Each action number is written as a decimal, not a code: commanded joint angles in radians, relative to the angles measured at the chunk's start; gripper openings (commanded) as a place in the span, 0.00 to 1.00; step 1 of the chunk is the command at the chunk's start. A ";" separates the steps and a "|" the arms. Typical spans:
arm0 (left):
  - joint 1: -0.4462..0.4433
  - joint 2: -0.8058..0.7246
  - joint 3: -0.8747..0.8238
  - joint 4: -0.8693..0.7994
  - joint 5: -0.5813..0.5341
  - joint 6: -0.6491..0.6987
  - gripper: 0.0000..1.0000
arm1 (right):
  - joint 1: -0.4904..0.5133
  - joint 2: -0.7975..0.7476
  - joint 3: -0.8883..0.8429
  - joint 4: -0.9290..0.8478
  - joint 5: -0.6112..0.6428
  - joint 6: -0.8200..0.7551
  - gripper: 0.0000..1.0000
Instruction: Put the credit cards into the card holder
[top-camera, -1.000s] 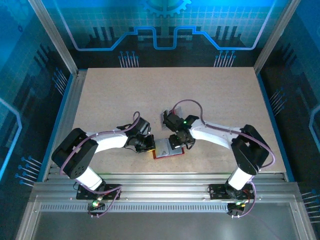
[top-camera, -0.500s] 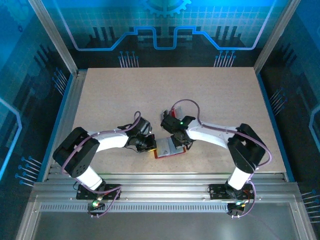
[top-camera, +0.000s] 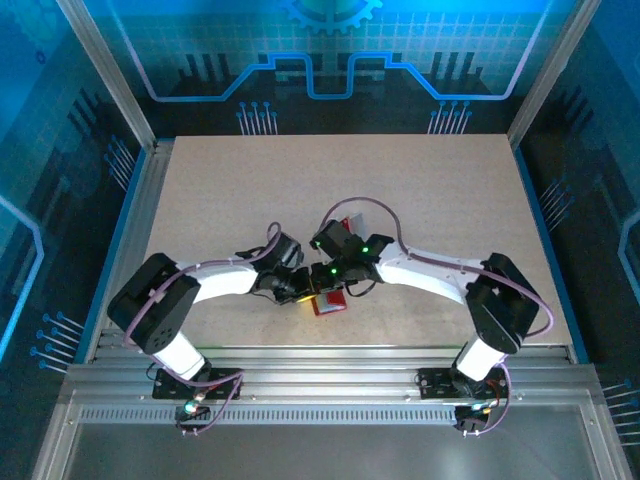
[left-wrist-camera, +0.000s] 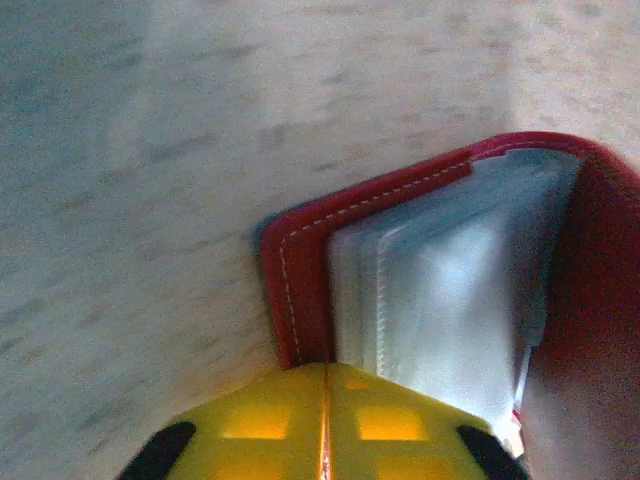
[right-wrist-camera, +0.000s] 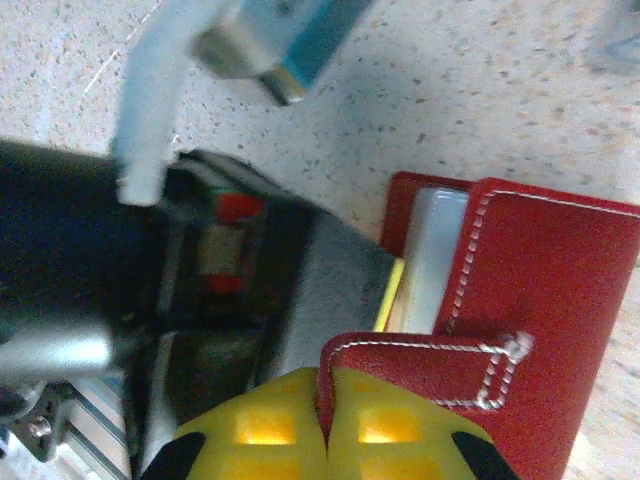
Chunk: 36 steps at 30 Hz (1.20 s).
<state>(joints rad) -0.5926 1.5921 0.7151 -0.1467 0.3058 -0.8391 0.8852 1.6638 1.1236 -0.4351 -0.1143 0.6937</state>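
The red card holder (top-camera: 328, 302) lies near the table's front, between both grippers. In the right wrist view its stitched cover (right-wrist-camera: 560, 290) stands folded over the pale sleeves, and my right gripper (right-wrist-camera: 325, 385) is shut on its small closing tab (right-wrist-camera: 420, 370). My left gripper (left-wrist-camera: 325, 368) is shut, its yellow tips meeting at the holder's left edge, where the red cover (left-wrist-camera: 300, 260) joins the grey-clear sleeves (left-wrist-camera: 450, 290). From above, the left gripper (top-camera: 297, 290) and right gripper (top-camera: 327, 282) almost touch over the holder. A small red and pale card (top-camera: 350, 222) lies just behind the right wrist.
The left gripper's dark body (right-wrist-camera: 250, 290) sits close against the holder's open side in the right wrist view. Bare speckled tabletop (top-camera: 340, 180) stretches behind both arms. Metal rails (top-camera: 320, 375) run along the near edge.
My right gripper has shut on the holder's tab and moved left, folding the cover over the sleeves. The holder now looks narrower from above. The left gripper stays at its left edge.
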 joint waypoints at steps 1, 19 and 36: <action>0.006 -0.120 -0.005 -0.132 -0.056 -0.005 0.20 | -0.002 0.063 -0.020 0.130 -0.101 0.059 0.00; 0.142 -0.530 -0.016 -0.468 -0.168 0.056 0.29 | 0.032 0.157 0.226 -0.103 -0.207 -0.096 0.56; -0.043 -0.103 0.364 -0.402 -0.077 0.145 0.18 | -0.241 -0.215 -0.108 -0.219 -0.168 -0.141 0.60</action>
<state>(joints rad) -0.6094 1.4166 1.0512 -0.5632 0.1932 -0.7231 0.6483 1.4441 1.0679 -0.6121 -0.2955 0.5674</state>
